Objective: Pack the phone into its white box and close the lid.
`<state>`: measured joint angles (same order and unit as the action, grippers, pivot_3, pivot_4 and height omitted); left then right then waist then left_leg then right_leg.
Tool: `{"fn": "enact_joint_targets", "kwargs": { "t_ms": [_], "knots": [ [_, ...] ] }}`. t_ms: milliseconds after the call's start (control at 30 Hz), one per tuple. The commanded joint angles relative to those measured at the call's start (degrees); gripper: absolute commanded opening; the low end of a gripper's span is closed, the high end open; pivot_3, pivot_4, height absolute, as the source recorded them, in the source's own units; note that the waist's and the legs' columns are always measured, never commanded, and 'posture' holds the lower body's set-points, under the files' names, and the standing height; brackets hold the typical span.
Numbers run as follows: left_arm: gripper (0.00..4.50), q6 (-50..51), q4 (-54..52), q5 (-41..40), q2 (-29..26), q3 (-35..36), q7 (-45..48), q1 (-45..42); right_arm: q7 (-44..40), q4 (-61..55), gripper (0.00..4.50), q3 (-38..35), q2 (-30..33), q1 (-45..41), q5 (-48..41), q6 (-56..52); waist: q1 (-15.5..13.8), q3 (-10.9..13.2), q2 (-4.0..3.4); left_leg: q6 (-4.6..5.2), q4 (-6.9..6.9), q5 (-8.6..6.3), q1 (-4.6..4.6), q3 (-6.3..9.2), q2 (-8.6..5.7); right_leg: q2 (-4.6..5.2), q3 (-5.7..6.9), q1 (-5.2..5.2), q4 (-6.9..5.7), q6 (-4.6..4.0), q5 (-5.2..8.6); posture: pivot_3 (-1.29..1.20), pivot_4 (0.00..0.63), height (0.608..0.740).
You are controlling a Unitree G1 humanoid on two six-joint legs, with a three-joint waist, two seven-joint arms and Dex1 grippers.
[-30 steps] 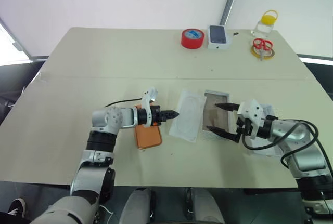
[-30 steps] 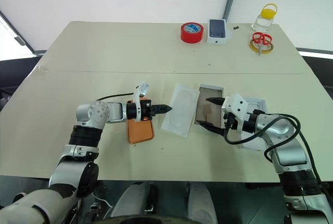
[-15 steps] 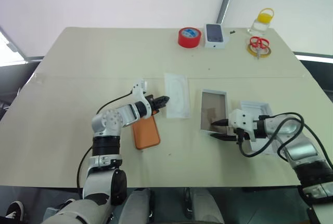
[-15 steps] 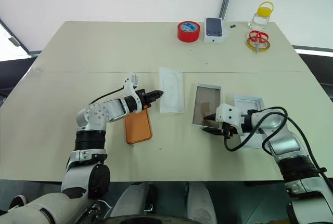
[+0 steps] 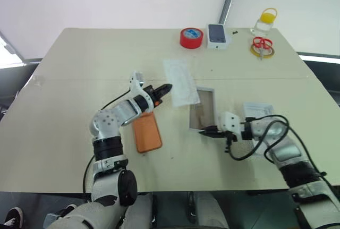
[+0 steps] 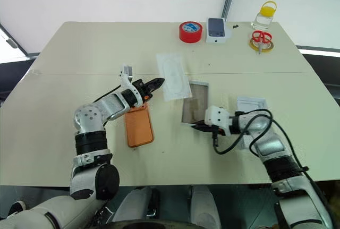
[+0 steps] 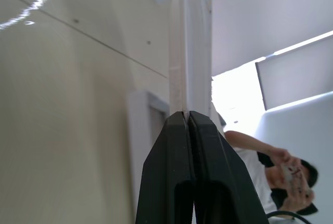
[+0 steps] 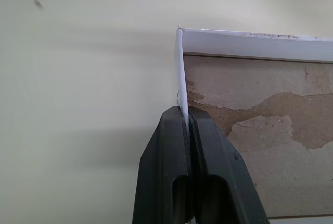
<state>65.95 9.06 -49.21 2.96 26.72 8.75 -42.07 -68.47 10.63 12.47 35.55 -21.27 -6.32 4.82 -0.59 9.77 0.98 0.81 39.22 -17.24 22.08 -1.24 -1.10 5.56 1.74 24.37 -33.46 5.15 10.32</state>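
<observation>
Left claw [image 5: 167,87]: closed on the near edge of a thin flat white card [image 5: 180,82] with an oval outline; card lifted clear of the surface [image 5: 79,59], its far end reaching toward the rear
Right claw [image 5: 202,131]: closed on the near-left wall of the white box [image 5: 202,113], close to the corner; the wrist view shows the thin wall pinched between both fingers [image 8: 171,146]
White box appearance: shallow white tray, thin raised walls, greyish-brown floor with paler worn patches; nothing inside
White box axis: long side runs front to back, far end canted a little to the robot's right
Phone [image 5: 146,133]: orange, rounded corners, lying flat on the surface under the left forearm; left of the box and apart from it
Phone axis: long side front to back, roughly parallel to the box
Lid [image 5: 258,113]: white, on the surface right of the box, partly hidden behind the right arm
</observation>
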Motion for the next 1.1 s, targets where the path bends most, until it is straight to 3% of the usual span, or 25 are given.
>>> {"fn": "enact_joint_targets", "kwargs": {
  "t_ms": [33, 133, 200, 300, 400, 500, 633, 1100],
  "knots": [
    [0.00, 1.0, 0.7, -2.3, 0.1, -1.0, 0.3, -1.8, -0.2, -2.6, 0.05, 0.5, -0.4, -1.5, 0.1, 0.2, 0.0, 0.0, 0.00, 0.00, 0.00, 0.00, 0.01, 0.00, -0.01, 0.00, -0.01, 0.00, 0.00, 0.00, 0.00, 0.00, 0.150, 0.740],
    [0.00, 1.1, 0.7, -0.9, -0.3, -3.6, 0.7, -1.3, -1.0, -1.8, 0.05, 0.7, 0.5, -1.9, 0.5, 0.6, -0.1, 0.0, 0.01, -0.01, 0.00, 0.01, 0.03, 0.00, -0.06, 0.01, -0.01, -0.01, 0.02, 0.00, 0.00, 0.00, 0.150, 0.740],
    [0.00, 0.7, 0.7, -0.6, -0.6, -4.2, 0.9, -0.8, -1.8, -2.2, 0.61, 0.2, 0.8, -1.8, -0.6, -0.7, -0.1, 0.0, 0.00, -0.02, 0.01, 0.01, 0.04, 0.00, -0.06, 0.01, -0.01, -0.01, 0.03, -0.01, 0.00, 0.00, 0.150, 0.740],
    [0.00, 0.9, 0.6, -1.1, -0.9, -4.3, 0.7, -0.1, -0.5, -3.3, 1.89, -0.2, 1.2, -1.3, 0.3, 0.0, -0.1, 0.0, 0.00, -0.02, 0.00, 0.01, 0.04, 0.00, -0.06, 0.01, -0.01, 0.00, 0.02, -0.01, 0.00, 0.00, 0.150, 0.740],
    [0.00, 2.1, -0.6, -1.6, -1.4, -5.0, 1.0, 1.2, 0.2, -5.5, 3.48, -2.2, 2.3, -0.3, -1.7, -2.2, 0.0, 0.0, 0.00, -0.02, -0.01, 0.01, 0.03, 0.01, -0.04, 0.01, -0.01, 0.01, 0.02, -0.01, 0.00, 0.00, 0.150, 0.740],
    [0.00, 6.2, -4.2, -3.3, -2.8, -6.1, 2.1, 4.7, -0.1, -8.7, 3.48, -7.8, 7.2, 2.9, -5.6, -7.6, -0.2, 0.0, -0.01, -0.02, -0.02, 0.01, 0.06, 0.03, 0.00, 0.02, -0.01, 0.03, 0.02, -0.01, 0.00, 0.00, 0.150, 0.740],
    [0.00, 6.1, -5.0, -3.3, -3.5, -6.0, 1.8, 6.8, 1.3, -7.9, 3.48, -12.0, 12.0, 5.4, -4.9, -6.9, -0.2, 0.0, 0.01, 0.01, 0.00, 0.00, 0.11, 0.01, -0.04, 0.09, -0.02, 0.02, 0.09, -0.06, 0.02, 0.00, 0.150, 0.740],
    [0.00, 6.0, -8.2, -3.0, 1.3, -7.0, -3.0, 8.9, 6.1, -1.8, 3.48, -12.1, 8.6, 2.6, -2.6, -0.1, -0.1, 0.0, 0.01, 0.01, 0.00, 0.00, 0.10, 0.00, -0.02, 0.05, -0.03, 0.02, 0.08, -0.21, 0.12, 0.00, 0.150, 0.740]
  ]
}}
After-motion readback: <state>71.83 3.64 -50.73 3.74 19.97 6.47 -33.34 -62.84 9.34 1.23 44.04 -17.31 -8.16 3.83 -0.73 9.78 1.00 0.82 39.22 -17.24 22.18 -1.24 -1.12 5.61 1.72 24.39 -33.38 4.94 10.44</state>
